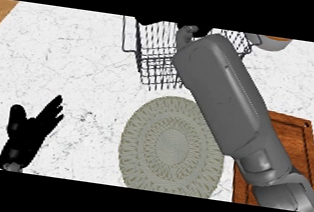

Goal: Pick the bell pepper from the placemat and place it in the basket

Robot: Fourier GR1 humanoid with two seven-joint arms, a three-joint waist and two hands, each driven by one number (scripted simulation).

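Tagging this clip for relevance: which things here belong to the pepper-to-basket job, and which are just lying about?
Job: wire basket; round placemat; right robot hand, over the basket; bell pepper not in sight.
Lying about: wooden board, right of the placemat; orange object at the far edge; left robot hand, resting open, lower left.

A kitchen is suggested by the marble counter (61, 64), on which a woven placemat (162, 144), wire basket (150, 59) and wooden board (309, 149) are laid.

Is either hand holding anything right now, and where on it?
Left hand is open, holding nothing. Right hand is over the basket, mostly hidden by its forearm; whether it holds anything cannot be told.
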